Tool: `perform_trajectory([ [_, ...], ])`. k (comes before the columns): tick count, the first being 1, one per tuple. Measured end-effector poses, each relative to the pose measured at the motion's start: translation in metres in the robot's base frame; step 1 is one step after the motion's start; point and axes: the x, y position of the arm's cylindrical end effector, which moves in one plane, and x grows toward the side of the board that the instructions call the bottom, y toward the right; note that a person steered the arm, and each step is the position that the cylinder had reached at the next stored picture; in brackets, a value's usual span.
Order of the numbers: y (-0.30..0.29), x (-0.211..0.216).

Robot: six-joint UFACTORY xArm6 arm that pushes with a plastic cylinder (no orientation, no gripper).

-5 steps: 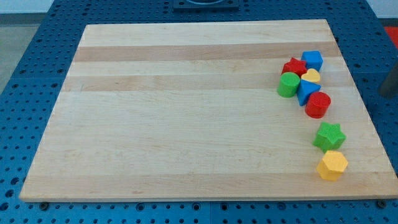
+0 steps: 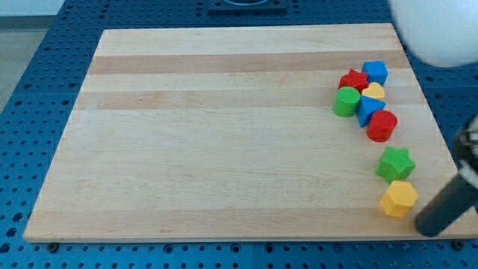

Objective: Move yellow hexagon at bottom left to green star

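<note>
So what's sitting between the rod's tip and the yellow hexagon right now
Nothing. In the camera view, only a narrow strip of bare board separates my tip from the yellow hexagon. The green star sits just above the hexagon.

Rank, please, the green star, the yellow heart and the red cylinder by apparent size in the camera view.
1. Green star and red cylinder: look about alike, so I will not rank them.
2. Yellow heart: plainly smallest, though partly tucked among neighbouring blocks.

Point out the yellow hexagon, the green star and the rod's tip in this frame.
yellow hexagon [image 2: 399, 198], camera view, on its top face.
green star [image 2: 395, 163], camera view, centre of its top.
my tip [image 2: 426, 226], camera view, the rod's very end, just right of the hexagon.
</note>
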Motion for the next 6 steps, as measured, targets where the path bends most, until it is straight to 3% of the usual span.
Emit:
perform_trajectory([
  [2, -0.018, -0.004],
  [6, -0.051, -0.106],
])
